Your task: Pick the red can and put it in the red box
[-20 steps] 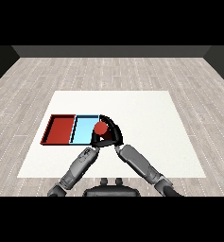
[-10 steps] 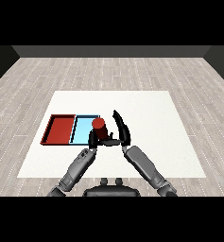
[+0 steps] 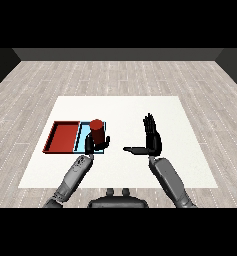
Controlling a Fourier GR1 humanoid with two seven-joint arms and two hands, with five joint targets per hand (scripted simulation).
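Observation:
The red can [image 3: 96, 130] stands upright over the light blue tray [image 3: 82, 134], at its right half. My left hand [image 3: 91, 146] is curled round the can's lower part, fingers on its left and thumb on its right. The red tray [image 3: 63, 136] lies directly left of the blue one and holds nothing. My right hand [image 3: 152, 139] is well to the right of the can, open, with fingers straight up and thumb pointing left, touching nothing.
The two trays sit side by side on the left part of the white table [image 3: 140, 110]. Grey plank floor surrounds the table.
The right hand has let go of the can and drawn away to the right, opening. The can has shifted left over the blue tray, now held by the left hand.

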